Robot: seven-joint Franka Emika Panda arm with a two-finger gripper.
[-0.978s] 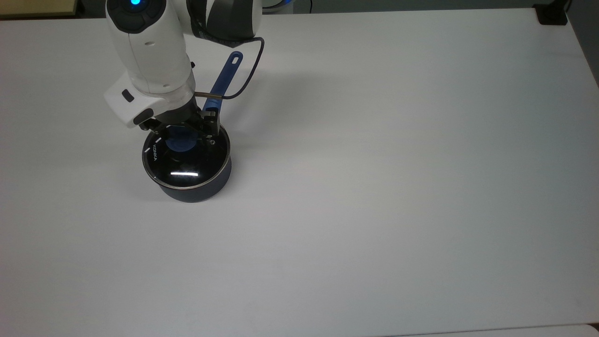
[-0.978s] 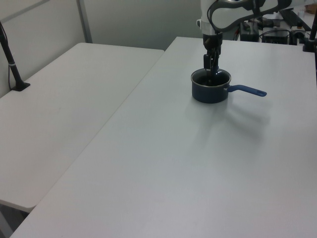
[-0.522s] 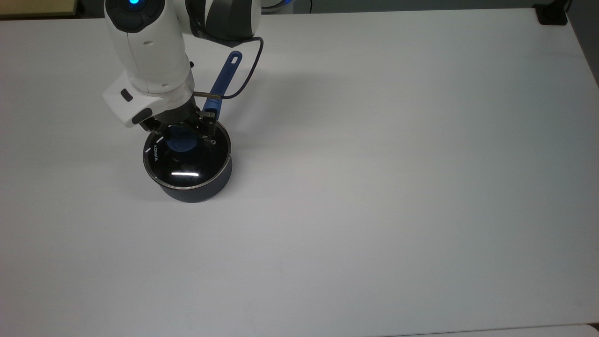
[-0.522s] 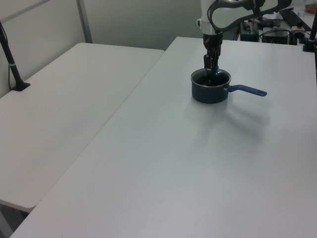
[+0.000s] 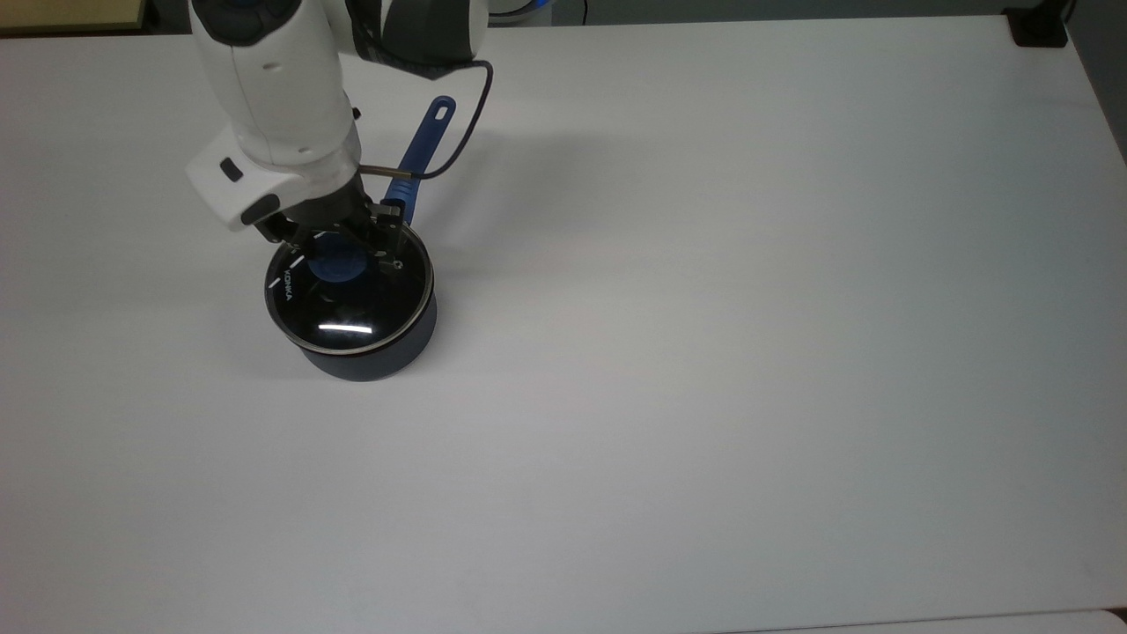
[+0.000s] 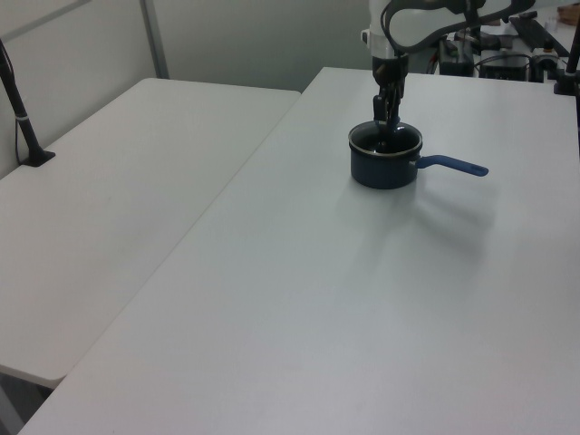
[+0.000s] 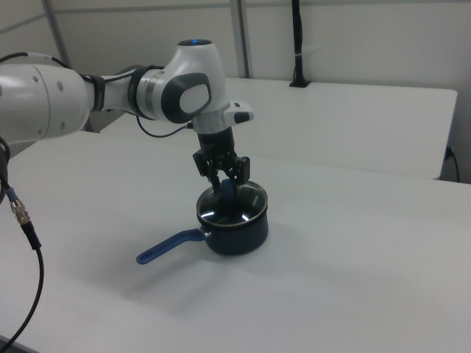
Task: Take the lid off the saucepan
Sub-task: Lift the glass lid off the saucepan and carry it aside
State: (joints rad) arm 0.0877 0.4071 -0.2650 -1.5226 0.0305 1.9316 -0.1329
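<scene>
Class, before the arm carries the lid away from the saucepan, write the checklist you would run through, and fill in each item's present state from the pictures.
1. Gripper closed on the lid's blue knob: ok, the fingers sit on both sides of it.
2. Lid clear of the saucepan: not yet, in the right view it is still down at the rim.
3. Lid level in the grasp: not ok, it tilts.
4. Saucepan resting on the table, not lifted along: ok.
5. Free table space to set the lid down: ok, the top view's right is bare.
6. Grip firm enough for the carry: cannot tell.
</scene>
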